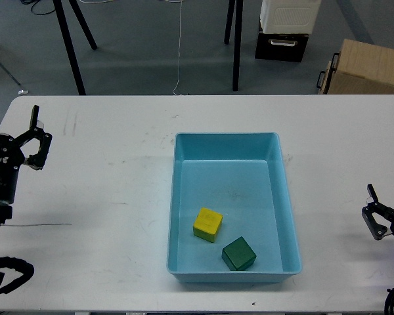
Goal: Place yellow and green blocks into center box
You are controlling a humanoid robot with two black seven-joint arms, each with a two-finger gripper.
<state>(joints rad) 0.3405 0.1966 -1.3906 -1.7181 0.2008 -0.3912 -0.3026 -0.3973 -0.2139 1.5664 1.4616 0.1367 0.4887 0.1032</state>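
The yellow block (207, 224) and the dark green block (239, 254) lie side by side inside the light blue box (226, 147), near its front edge, the green one to the right and closer to me. My left gripper (39, 138) is open and empty over the table's far left edge, well away from the box. My right gripper (374, 211) is open and empty at the right edge of the view, to the right of the box.
The white table (111, 197) holds only the box. Behind it on the floor stand black stand legs (235, 46), a black and white case (284, 29) and a wooden cabinet (364, 65).
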